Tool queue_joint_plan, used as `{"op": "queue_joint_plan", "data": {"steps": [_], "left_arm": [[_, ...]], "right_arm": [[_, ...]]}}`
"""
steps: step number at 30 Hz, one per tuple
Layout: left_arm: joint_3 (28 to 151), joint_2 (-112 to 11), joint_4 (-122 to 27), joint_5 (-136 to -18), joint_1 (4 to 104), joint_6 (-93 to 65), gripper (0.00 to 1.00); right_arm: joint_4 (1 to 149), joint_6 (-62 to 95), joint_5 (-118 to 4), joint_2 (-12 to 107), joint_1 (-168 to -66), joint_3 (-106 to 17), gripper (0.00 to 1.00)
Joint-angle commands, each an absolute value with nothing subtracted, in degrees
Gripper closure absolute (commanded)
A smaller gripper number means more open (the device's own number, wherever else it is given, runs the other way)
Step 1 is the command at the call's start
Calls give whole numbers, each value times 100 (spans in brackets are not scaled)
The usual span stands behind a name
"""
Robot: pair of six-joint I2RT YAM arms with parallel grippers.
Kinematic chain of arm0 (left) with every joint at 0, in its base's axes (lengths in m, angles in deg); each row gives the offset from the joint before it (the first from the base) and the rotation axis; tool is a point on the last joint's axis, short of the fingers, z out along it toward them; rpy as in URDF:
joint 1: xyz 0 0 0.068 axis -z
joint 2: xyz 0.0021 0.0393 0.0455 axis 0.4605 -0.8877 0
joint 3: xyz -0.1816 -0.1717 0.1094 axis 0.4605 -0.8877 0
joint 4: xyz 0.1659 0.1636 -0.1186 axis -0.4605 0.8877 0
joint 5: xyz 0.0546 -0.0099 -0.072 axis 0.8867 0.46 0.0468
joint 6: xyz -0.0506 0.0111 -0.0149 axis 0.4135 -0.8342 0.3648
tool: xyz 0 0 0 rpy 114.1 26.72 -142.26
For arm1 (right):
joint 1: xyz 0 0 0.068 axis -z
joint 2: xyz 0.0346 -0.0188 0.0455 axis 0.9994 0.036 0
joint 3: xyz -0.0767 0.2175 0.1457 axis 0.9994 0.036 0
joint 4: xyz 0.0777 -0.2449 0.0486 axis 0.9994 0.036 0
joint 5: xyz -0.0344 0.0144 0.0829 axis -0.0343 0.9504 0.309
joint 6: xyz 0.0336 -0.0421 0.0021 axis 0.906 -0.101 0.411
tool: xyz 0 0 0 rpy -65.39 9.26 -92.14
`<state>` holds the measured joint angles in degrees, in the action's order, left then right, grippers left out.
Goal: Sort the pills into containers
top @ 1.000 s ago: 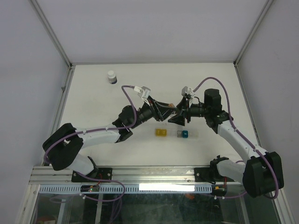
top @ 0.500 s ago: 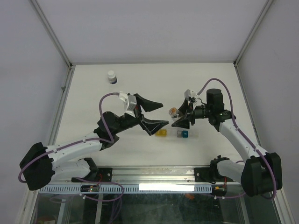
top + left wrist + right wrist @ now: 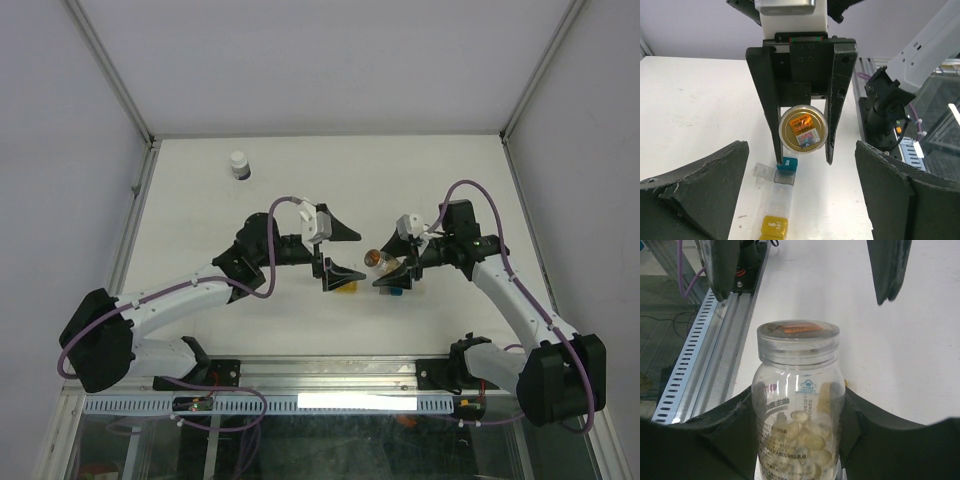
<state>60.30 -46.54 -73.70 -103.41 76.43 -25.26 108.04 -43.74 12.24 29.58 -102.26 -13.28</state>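
My right pincer is clamped on a clear pill bottle, a finger pressed to each side. Its cap points at my left pincer. Pale pills fill the lower part of the bottle. The printed label on the body carries a small logo and lines of text too fine for me to read. On the cap, seen end-on from my left wrist, sit an orange sticker and a white one with red print; I cannot read either.

My left pincer gapes wide, holding nothing, facing the cap with a gap between us.

The containers lie in a row on the white table. The teal compartment sits just under my right fingertips, joined to a clear section. The yellow compartment follows, with a mark on its lid that is too small for me to make out. From above, the yellow one peeks out beside my left lower finger and the teal one is mostly hidden beneath my right pincer.

A second ago my left pincer was partly open, right against the bottle's cap. Half a second ago it had pulled back and sprung fully apart; now it has narrowed slightly and faces the bottle again. My right pincer has kept the same grip while carrying the bottle down over the teal compartment. A white bottle with a dark band has stayed at the far left.
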Motion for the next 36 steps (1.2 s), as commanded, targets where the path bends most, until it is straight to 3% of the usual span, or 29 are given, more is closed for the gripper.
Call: {"op": "queue_joint_plan", "data": {"steps": [1, 11, 30, 36], "left_arm": [[6457, -4930, -7406, -10827, 7620, -3173, 12], [6661, -5385, -7737, -10901, 7645, -2959, 30], [6626, -5463, -7910, -10610, 7895, -2924, 34], [6687, -5522, -7893, -10594, 7944, -2916, 40]], "right_arm": [[11032, -4922, 1371, 2845, -10200, -1581, 100], [11046, -4942, 1370, 2880, -10200, -1592, 100], [11047, -4909, 1368, 2891, -10202, -1599, 100], [11050, -4907, 1364, 2907, -10200, -1598, 100]]}}
